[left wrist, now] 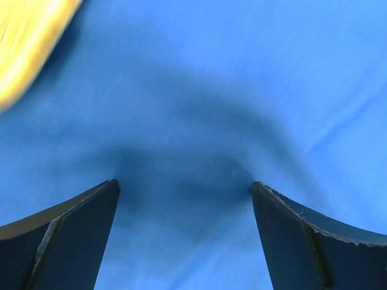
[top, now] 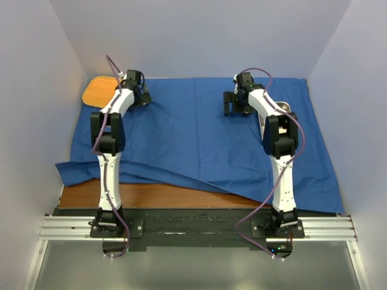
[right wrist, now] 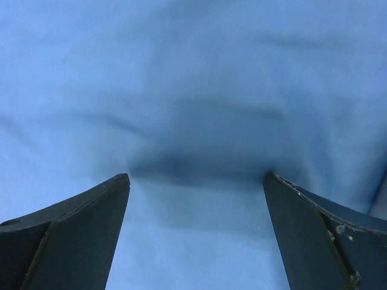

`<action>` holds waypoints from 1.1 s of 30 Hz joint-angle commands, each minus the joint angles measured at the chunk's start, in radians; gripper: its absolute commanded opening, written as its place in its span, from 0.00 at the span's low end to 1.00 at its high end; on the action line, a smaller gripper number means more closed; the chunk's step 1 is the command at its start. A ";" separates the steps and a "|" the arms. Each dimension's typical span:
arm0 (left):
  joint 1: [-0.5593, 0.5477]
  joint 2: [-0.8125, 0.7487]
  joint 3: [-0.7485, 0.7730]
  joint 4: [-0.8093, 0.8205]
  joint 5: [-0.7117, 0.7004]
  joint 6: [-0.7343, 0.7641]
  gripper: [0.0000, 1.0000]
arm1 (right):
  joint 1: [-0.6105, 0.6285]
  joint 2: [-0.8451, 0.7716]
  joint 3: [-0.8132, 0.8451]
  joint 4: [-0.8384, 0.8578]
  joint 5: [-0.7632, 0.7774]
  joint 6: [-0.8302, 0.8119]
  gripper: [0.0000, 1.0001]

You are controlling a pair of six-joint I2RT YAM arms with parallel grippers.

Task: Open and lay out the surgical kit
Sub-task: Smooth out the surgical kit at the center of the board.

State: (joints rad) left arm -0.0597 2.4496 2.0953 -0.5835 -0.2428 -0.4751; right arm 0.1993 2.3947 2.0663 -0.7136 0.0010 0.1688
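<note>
- Evidently the opening of the wrap was the step in hand: the blue cloth wrap [top: 193,133] lay spread across most of the worktop [top: 163,196], reaching from the upper left to the right side of the top view.
- Its near edge at the lower left was rumpled and doubled over, leaving a strip of bare wood below it, so the spreading looked nearly but not fully done.
- The left fingers [top: 143,95] stood wide apart with nothing between them, over the far left part of the cloth and just beside the orange mat [top: 100,90] in the upper left; the left wrist view showed only blue fabric and their shadow between the tips.
- The right fingers [top: 234,106] were likewise spread wide and empty, above the cloth in the upper middle-right; the right wrist view showed plain fabric beneath them.
- A pale-grey shape [top: 285,109] just right of the right forearm was the steel tray, partly hidden. No scissors, forceps or gauze could be made out in any view.
- Next, I judge, an arm would need to reach the folded near edge, pinch a single layer and draw it flat towards the bottom of the frame, without dragging the rest of the cloth or whatever lay on it.
</note>
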 commanded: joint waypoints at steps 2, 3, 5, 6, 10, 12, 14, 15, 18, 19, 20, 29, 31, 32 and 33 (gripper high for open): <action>0.015 -0.312 -0.255 0.008 -0.012 0.016 0.98 | 0.009 -0.277 -0.235 0.114 -0.088 -0.005 0.99; 0.017 -0.393 -0.300 0.019 -0.021 0.016 0.98 | 0.015 -0.310 -0.271 0.114 -0.093 -0.005 0.99; 0.017 -0.463 -0.419 0.013 -0.045 0.009 0.98 | 0.043 -0.405 -0.384 0.111 -0.116 -0.005 0.99; 0.017 -0.521 -0.457 -0.013 -0.082 0.003 0.98 | 0.055 -0.439 -0.426 0.109 -0.113 -0.006 0.98; 0.024 -0.662 -0.680 -0.010 -0.147 -0.052 0.95 | 0.123 -0.569 -0.630 0.118 -0.101 0.015 0.98; 0.047 -0.733 -0.828 0.010 -0.144 -0.077 0.93 | 0.153 -0.635 -0.733 0.121 -0.114 0.032 0.98; 0.082 -0.768 -0.943 0.014 -0.144 -0.115 0.92 | 0.175 -0.696 -0.817 0.108 -0.105 0.041 0.98; 0.090 -0.800 -0.975 0.022 -0.145 -0.125 0.91 | 0.183 -0.719 -0.843 0.103 -0.102 0.044 0.98; 0.115 -0.846 -1.078 0.034 -0.168 -0.160 0.89 | 0.201 -0.790 -0.951 0.086 -0.111 0.070 0.99; 0.127 -0.854 -1.119 0.037 -0.180 -0.180 0.89 | 0.203 -0.804 -0.974 0.077 -0.113 0.075 0.98; 0.135 -0.862 -1.138 0.039 -0.185 -0.189 0.88 | 0.204 -0.819 -1.018 0.059 -0.111 0.083 0.98; 0.273 -0.899 -1.308 0.025 -0.239 -0.229 0.84 | 0.207 -0.962 -1.225 -0.029 -0.145 0.133 0.99; 0.303 -0.911 -1.337 0.017 -0.268 -0.238 0.84 | 0.206 -0.967 -1.253 -0.040 -0.148 0.132 0.99; 0.308 -0.929 -1.341 -0.007 -0.279 -0.246 0.84 | 0.207 -0.962 -1.275 -0.044 -0.156 0.130 0.98; 0.311 -0.940 -1.342 -0.024 -0.303 -0.264 0.84 | 0.207 -0.959 -1.279 -0.055 -0.163 0.127 0.99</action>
State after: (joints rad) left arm 0.1970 1.5330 0.8104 -0.5022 -0.3965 -0.7067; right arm 0.4011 1.4456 0.8288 -0.7216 -0.1242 0.2798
